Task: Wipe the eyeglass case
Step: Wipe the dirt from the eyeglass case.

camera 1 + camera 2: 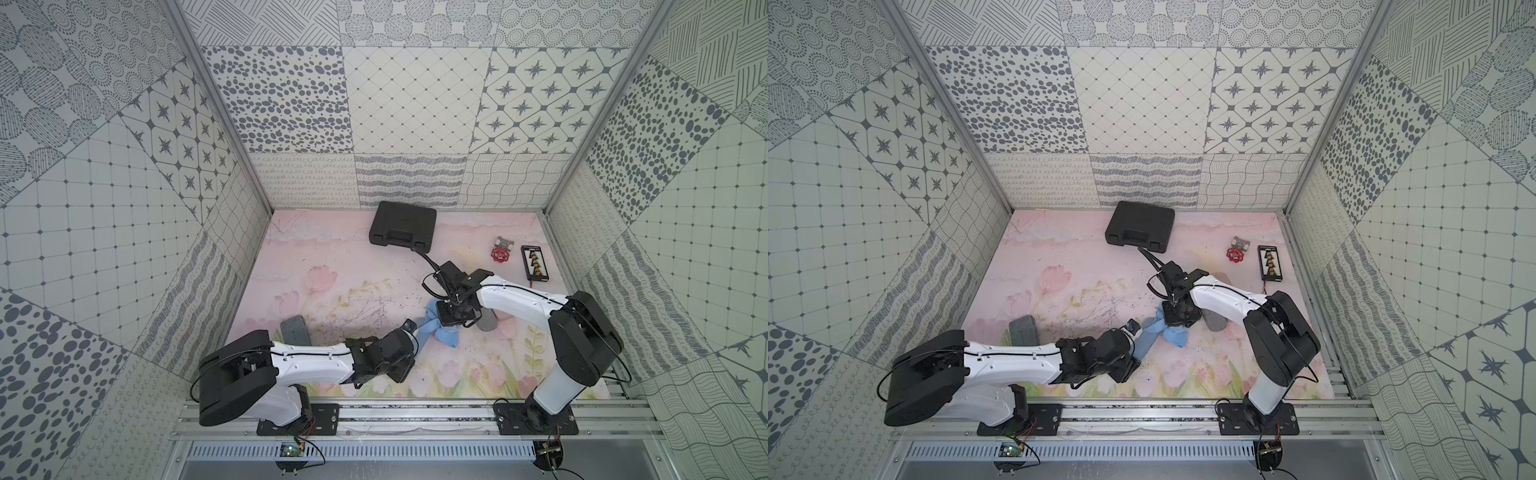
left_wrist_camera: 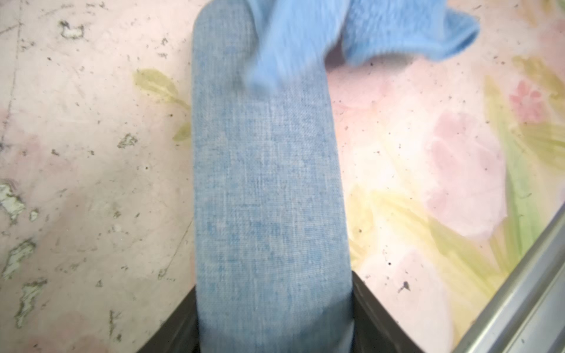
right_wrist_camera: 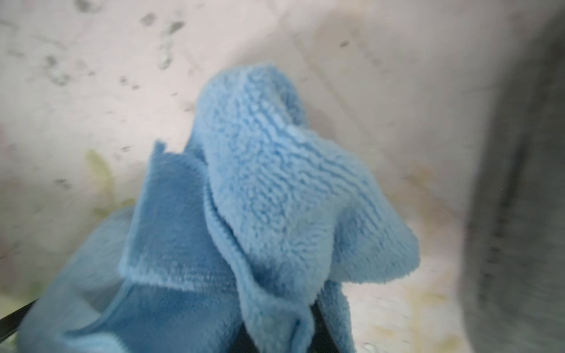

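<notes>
Grey case [image 1: 294, 330], count two, at 9 o'clock of the left hand [image 2: 275, 333], which is half-closed, clamping one end of the single blue eyeglass case [image 2: 266, 183], 6 o'clock of the surface [image 1: 332, 270] centre. One blue cloth [image 3: 275, 198] covers its 1 o'clock end, pinched in the nearly closed right hand [image 1: 452, 319]. Second grey case [image 1: 487, 323] at 3 o'clock. Board [image 1: 535, 262] print is unreadable.

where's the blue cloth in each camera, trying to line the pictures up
In a top view: blue cloth below and right of frame centre.
In a top view: blue cloth just below frame centre.
Left wrist: it lies over the far end of the blue eyeglass case.
Right wrist: it fills the middle, close up.
Shared landmark: the blue eyeglass case, touching the cloth.
</notes>
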Motion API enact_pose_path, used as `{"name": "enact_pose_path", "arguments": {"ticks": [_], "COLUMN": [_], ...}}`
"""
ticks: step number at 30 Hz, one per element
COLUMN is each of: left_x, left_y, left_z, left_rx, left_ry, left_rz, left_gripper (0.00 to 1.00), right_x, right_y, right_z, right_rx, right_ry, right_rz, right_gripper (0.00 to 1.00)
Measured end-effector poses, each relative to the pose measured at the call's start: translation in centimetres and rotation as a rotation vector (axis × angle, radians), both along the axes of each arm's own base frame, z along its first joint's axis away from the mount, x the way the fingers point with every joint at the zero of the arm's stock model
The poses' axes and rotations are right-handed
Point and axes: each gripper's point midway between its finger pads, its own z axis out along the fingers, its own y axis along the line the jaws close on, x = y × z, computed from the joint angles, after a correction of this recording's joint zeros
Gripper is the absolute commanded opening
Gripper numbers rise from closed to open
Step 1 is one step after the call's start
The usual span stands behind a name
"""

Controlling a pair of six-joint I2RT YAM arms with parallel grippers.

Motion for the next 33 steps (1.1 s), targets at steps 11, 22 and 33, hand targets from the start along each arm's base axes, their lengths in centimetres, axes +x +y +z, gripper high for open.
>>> {"name": "enact_pose_path", "arguments": {"ticks": [11,22,33], "left_x": [0.0,0.0,0.1], "left_y": [0.0,0.0,-0.2], "left_z": [0.0,0.0,-0.1], "left_rx": [0.002,0.009,0.016], "left_ry": [-0.001,-0.007,-0.005], "left_rz": [-0.003,-0.010,-0.010], "left_gripper": [0.31,0.31,0.30], "right_x": [-3.7,-1.1,-2.4], "right_y": [7.1,0.2,7.0], "right_z": [3.1,-0.8,3.9], "right_rx": [0.291,0.054,0.263], "right_ry": [0.064,0.072,0.015], "right_rz": [0.117,-0.023,0.115], "right_gripper": [0.00,0.00,0.00]}}
